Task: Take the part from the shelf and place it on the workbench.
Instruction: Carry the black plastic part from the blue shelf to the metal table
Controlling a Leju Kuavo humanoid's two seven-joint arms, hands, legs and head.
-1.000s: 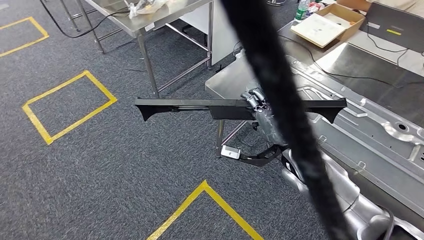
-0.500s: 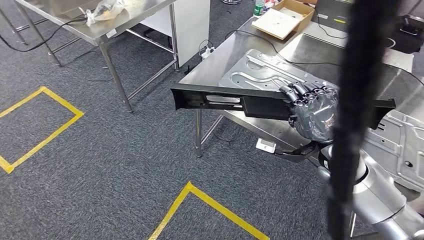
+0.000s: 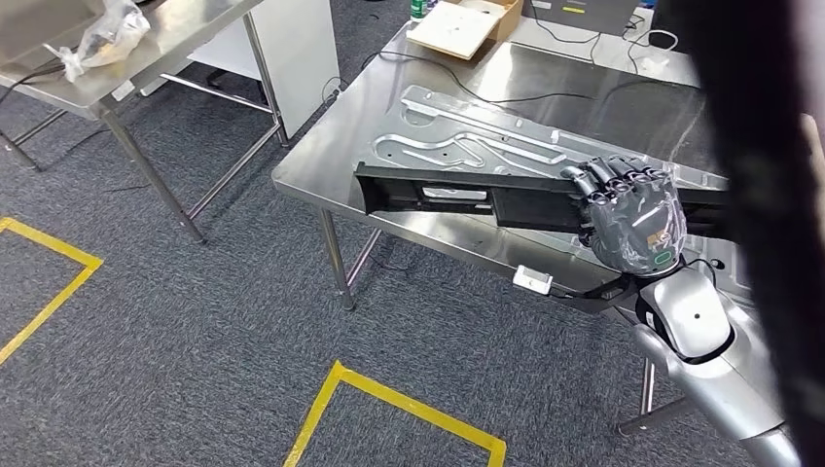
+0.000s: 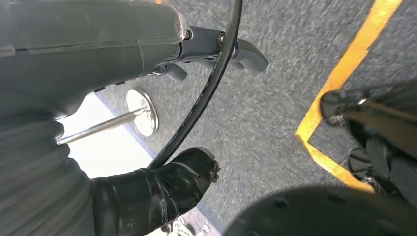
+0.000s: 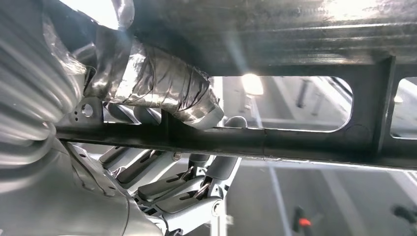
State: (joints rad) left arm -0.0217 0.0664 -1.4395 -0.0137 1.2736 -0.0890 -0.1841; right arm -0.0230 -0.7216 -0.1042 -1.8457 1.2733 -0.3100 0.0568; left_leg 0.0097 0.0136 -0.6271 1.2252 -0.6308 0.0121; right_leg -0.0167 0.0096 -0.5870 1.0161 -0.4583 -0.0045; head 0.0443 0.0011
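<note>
The right hand (image 3: 630, 216), fingers wrapped around the part (image 3: 467, 195), should lower it level onto the bench (image 3: 321, 165); the left hand's (image 4: 162, 189) fingers are open.

A second steel table (image 3: 185, 34) stands at the far left on grey carpet (image 3: 195, 331), with a crumpled clear plastic bag (image 3: 102, 34) near its front edge. A white panel (image 3: 297, 53) stands between that table and the next one. Yellow tape lines (image 3: 389, 399) mark the carpet. An open cardboard box (image 3: 462, 24) sits at a far edge of the bench top, and black cables (image 3: 525, 97) run across the surface beside a pressed sheet-metal panel (image 3: 486, 141). A small white camera on the right arm shows at the near edge.
</note>
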